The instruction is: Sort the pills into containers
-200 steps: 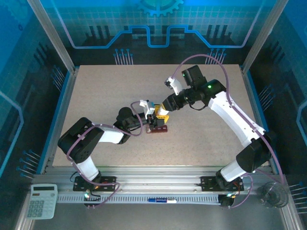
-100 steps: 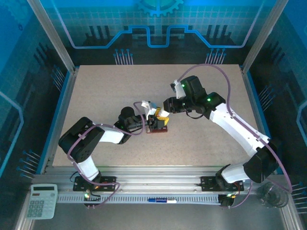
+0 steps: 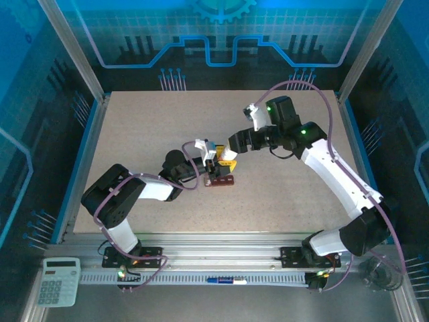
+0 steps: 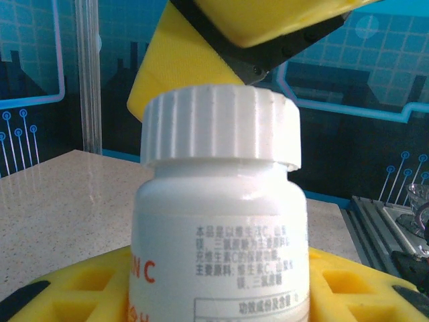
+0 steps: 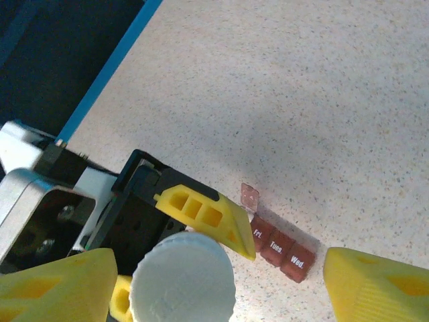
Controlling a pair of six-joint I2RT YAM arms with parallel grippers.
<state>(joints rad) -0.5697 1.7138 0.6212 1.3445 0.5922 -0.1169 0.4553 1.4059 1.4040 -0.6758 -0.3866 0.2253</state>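
Speckled tabletop (image 3: 288, 201) is lying open around the containers (image 3: 221, 180); beside them the left gripper (image 4: 218, 285) is pinching a white bottle (image 4: 221, 201), the right gripper (image 5: 221, 278) hanging spread above.

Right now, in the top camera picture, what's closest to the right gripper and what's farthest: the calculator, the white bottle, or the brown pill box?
From the right gripper:
1. white pill bottle, right beside it, mid-table.
2. brown pill organizer, a little toward the arm bases.
3. calculator, far away, past the table's near-left corner.
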